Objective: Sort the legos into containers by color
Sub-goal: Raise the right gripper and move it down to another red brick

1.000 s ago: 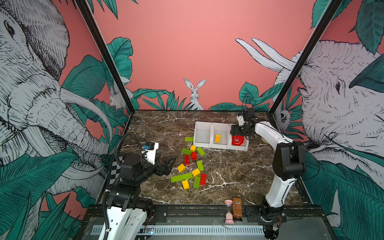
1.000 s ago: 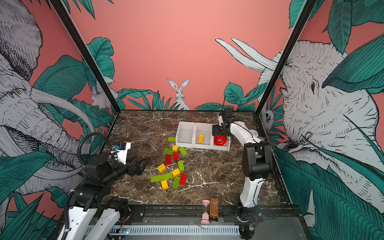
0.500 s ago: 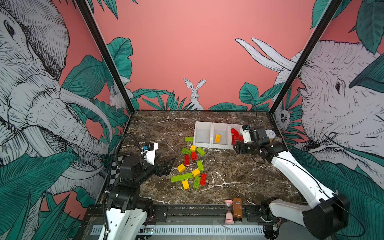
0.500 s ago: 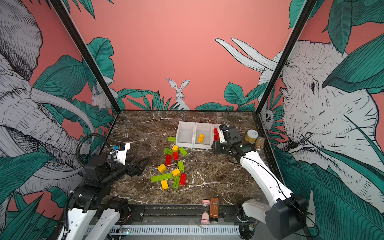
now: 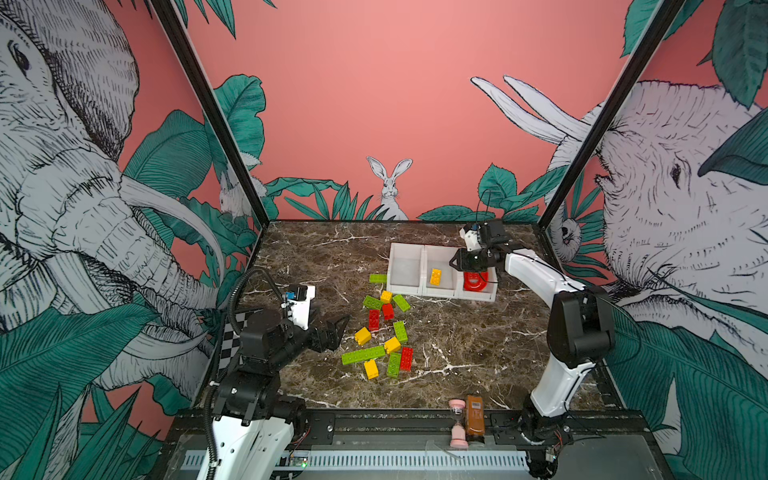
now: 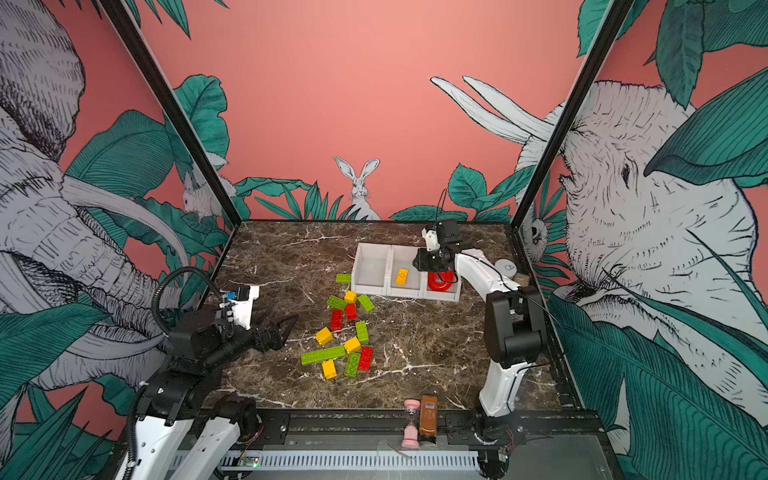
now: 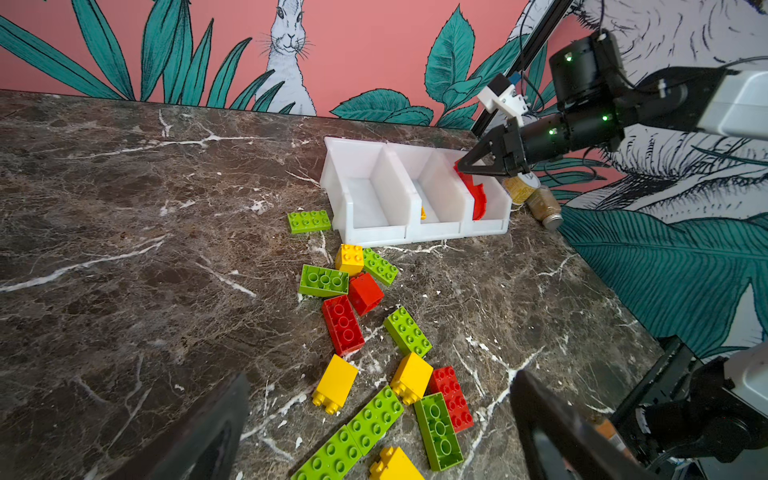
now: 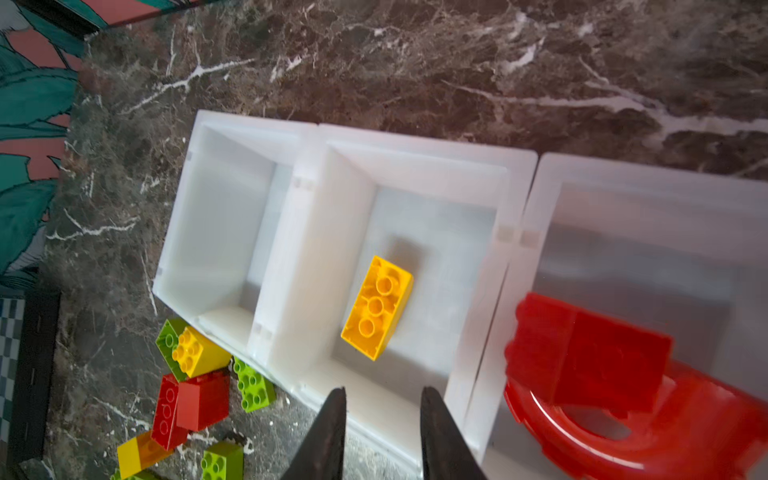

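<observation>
While its jaws stood drawn close together on nothing, the right gripper hung above the divide between the middle and right bins of three joined white plastic rectangular containers, at 1 o'clock on the brown marble table.
Right bin: red arch-shaped plastic piece, with a blurred red brick against it.
Middle bin: one yellow studded brick.
Loose lime green, yellow and red legos lay at 7 o'clock of the containers.
Left gripper: jaws spread wide, empty, at 9 o'clock of that pile.
</observation>
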### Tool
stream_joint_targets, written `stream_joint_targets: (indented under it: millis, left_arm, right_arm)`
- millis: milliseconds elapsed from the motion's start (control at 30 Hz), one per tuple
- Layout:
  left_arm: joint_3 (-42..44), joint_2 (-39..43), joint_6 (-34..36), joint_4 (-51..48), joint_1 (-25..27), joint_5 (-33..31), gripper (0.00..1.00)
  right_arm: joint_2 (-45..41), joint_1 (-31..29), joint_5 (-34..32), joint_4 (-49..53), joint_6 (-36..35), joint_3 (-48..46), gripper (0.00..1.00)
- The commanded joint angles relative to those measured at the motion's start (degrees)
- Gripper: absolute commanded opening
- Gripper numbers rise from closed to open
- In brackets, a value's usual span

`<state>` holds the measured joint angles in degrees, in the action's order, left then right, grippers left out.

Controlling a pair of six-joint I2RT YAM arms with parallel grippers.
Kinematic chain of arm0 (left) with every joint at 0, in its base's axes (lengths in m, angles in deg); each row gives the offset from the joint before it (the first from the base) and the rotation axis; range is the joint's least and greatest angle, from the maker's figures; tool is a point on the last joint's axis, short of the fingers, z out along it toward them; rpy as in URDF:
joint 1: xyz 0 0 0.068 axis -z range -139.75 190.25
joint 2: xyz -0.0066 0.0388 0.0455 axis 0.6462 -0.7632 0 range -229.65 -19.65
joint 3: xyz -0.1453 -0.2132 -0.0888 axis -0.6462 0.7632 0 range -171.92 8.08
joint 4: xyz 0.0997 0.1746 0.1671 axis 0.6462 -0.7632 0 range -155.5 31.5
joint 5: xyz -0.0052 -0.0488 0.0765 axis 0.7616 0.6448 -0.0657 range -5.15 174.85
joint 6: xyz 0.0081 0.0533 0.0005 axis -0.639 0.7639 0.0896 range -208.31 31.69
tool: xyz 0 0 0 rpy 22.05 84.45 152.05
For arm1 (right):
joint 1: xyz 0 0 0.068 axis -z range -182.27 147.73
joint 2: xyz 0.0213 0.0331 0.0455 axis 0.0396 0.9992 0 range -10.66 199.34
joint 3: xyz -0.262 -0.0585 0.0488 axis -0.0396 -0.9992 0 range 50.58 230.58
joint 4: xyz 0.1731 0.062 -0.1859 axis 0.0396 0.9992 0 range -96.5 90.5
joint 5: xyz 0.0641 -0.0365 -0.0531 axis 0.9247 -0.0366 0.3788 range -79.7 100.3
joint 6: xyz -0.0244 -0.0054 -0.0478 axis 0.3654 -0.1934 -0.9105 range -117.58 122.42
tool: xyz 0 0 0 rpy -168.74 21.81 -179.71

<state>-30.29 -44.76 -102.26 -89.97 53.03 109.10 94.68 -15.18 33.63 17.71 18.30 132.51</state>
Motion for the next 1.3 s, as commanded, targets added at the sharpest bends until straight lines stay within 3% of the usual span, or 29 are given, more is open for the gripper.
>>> stream_joint_targets:
  millis: [0, 267, 500, 700, 867, 1067, 1267]
  left_arm:
    - [-0.3, 0.0, 0.4, -0.8, 0.2, -0.9, 0.99]
    - [-0.3, -0.3, 0.4, -0.9, 0.3, -1.1, 0.99]
    - [-0.3, -0.6, 0.4, -0.8, 0.3, -1.0, 0.99]
    - [-0.3, -0.2, 0.4, -0.8, 0.3, -1.3, 0.99]
    - [-0.2, 0.1, 0.2, -0.7, 0.3, -1.6, 0.99]
    - [-0.3, -0.3, 0.1, -0.7, 0.3, -0.8, 0.99]
    - [-0.3, -0.4, 0.1, -0.8, 0.3, -1.8, 0.99]
  right_arm:
    - [2.8, 1.6, 2.7, -1.5, -0.2, 2.8, 0.29]
    - [5.5, 4.8, 1.2, 0.9, -1.4, 3.5, 0.27]
    - [2.4, 7.8, -1.6, 2.0, -1.9, 1.7, 0.28]
    - [-3.9, 7.0, -3.8, 6.4, -3.7, 1.1, 0.34]
    - [-18.2, -0.5, -8.6, 8.4, 0.6, -9.8, 0.41]
    - [-36.2, -16.1, -14.1, 7.1, 16.7, -26.8, 0.44]
    - [-40.3, -32.6, -20.5, 7.3, 27.5, -32.6, 0.44]
